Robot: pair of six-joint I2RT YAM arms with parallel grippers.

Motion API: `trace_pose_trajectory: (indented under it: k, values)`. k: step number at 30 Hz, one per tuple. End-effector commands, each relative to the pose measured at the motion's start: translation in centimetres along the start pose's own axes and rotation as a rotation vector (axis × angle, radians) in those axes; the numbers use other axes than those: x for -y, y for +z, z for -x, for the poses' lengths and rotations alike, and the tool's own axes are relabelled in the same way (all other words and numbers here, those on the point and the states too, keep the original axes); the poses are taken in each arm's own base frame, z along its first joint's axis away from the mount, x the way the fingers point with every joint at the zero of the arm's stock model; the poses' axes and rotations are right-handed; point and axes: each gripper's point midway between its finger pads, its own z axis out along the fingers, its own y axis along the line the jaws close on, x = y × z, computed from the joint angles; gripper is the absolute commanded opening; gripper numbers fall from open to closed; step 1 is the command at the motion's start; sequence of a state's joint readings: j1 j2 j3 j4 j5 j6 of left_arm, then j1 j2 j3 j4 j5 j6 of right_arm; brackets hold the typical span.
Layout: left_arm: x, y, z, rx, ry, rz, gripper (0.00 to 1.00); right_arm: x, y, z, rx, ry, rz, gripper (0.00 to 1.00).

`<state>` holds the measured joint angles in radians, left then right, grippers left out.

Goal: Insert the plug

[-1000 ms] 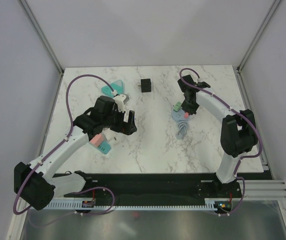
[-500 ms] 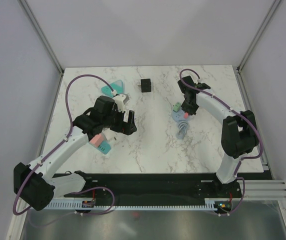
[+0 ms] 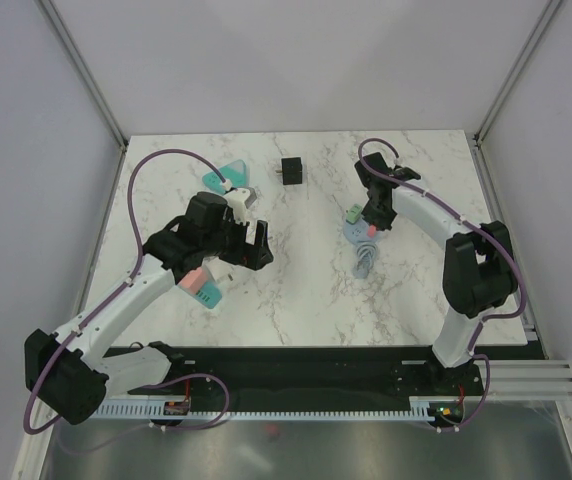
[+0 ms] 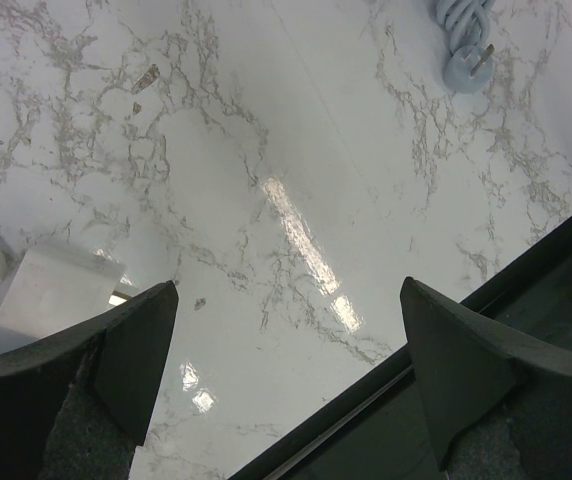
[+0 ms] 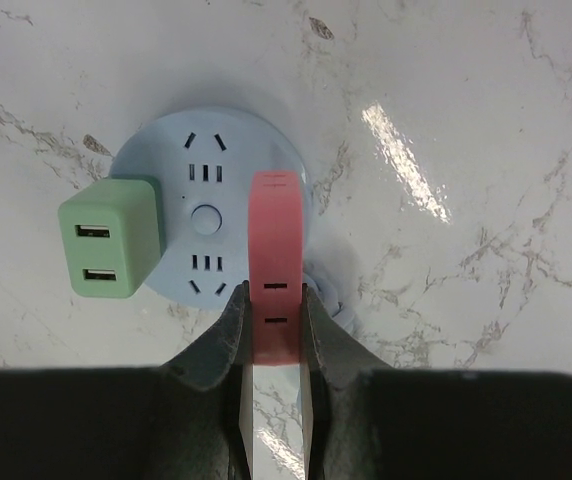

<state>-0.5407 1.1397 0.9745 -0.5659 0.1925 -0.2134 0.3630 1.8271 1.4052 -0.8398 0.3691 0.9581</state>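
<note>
Right wrist view looks straight down on the job. The right gripper (image 5: 273, 300) is clamped on the lower end of a red plug (image 5: 277, 225), which stands over the right half of the round blue socket (image 5: 181, 150) in the middle left of the frame. Gripping the plug by its tail leaves the far end free to meet the slots. Whether the prongs have gone in cannot be told from this angle.

A green charger (image 5: 108, 237) sits on the socket's left edge, so the red plug is placed over the free right side, just beside the centre button. The socket's cord leaves toward the lower right, partly under the fingers.

In the top view the left gripper (image 3: 256, 245) hangs over the marble table (image 3: 316, 300) left of centre, well apart from the socket. Its jaws are spread wide and hold nothing, and it is probably parked there to stay clear. A white block (image 4: 54, 290) lies at the lower left of the left wrist view.
</note>
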Motion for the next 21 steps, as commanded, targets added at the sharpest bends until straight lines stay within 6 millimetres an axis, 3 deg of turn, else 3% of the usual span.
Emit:
trace_pose_trajectory:
  k: [1,7,11,17,19,21]
  values:
    - [0.4,-0.1,1.0,0.049,-0.008,-0.011,1.0,3.7,5.2,-6.3,-0.175,-0.054,-0.163,0.0]
    - [0.3,-0.1,0.9,0.047,-0.01,-0.007,1.0,5.1,5.9,-7.4,-0.185,-0.058,-0.203,0.0]
    - [0.4,-0.1,1.0,0.049,-0.008,-0.011,1.0,4.3,6.4,-7.9,-0.204,-0.059,-0.164,0.0]
    - [0.0,-0.6,1.4,0.074,-0.006,0.019,1.0,2.2,4.4,-4.7,-0.155,-0.062,-0.114,0.0]
    - [0.1,-1.0,1.9,0.09,-0.022,0.025,1.0,1.0,3.0,-2.7,-0.116,-0.055,-0.089,0.09]
    - [0.3,-1.5,2.8,0.108,-0.03,0.027,1.0,0.7,1.8,-1.5,-0.101,-0.057,-0.076,0.3]
